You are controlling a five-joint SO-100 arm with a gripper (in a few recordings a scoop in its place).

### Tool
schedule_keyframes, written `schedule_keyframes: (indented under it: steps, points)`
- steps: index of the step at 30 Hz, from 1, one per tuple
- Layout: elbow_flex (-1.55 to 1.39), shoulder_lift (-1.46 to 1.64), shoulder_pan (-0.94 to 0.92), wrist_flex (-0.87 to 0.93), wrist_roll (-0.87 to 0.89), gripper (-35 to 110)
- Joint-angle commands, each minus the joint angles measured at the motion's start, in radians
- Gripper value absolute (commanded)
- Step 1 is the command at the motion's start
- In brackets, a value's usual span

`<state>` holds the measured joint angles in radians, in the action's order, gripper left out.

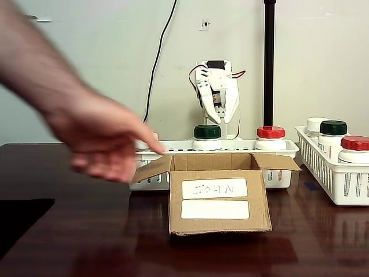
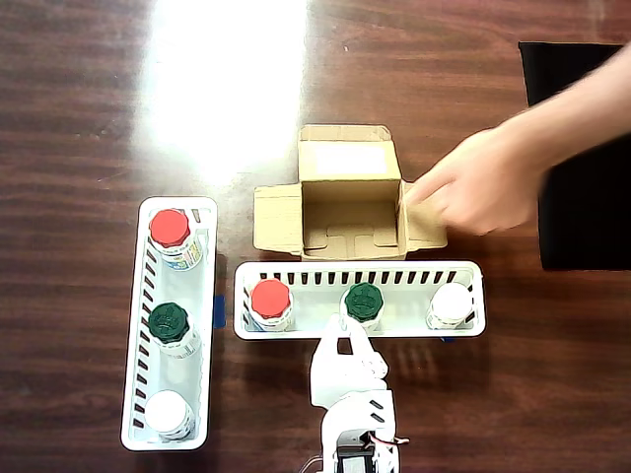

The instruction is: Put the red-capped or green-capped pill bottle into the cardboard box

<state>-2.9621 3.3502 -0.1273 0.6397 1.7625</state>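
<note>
White end effector (image 2: pixel 344 341) hangs empty over the white slotted basket (image 2: pixel 359 270), jaws near closed. Green-capped white pill bottle (image 2: pixel 270 302) stands there — open brown cardboard box (image 2: pixel 351 203) adjacent. Widen jaws, descend squarely; await withdrawal of the person's hand (image 2: pixel 480 181).

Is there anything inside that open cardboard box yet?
No. In the overhead view the cardboard box shows only its bare bottom flaps. A person's hand touches its right flap and covers that flap's outer corner. All the bottles stand in the white baskets.
</note>
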Motion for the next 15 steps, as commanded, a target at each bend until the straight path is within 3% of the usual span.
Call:
schedule_keyframes:
  steps: [1, 4, 8, 15]
  points:
    - [0.046, 0.078, -0.041, 0.0, 0.012, 1]
    - [0.163, -0.011, 0.002, 0.067, -0.023, 5]
    - [0.282, -0.153, 0.089, 0.092, -0.071, 26]
    - [0.414, -0.419, 0.298, -0.067, -0.173, 55]
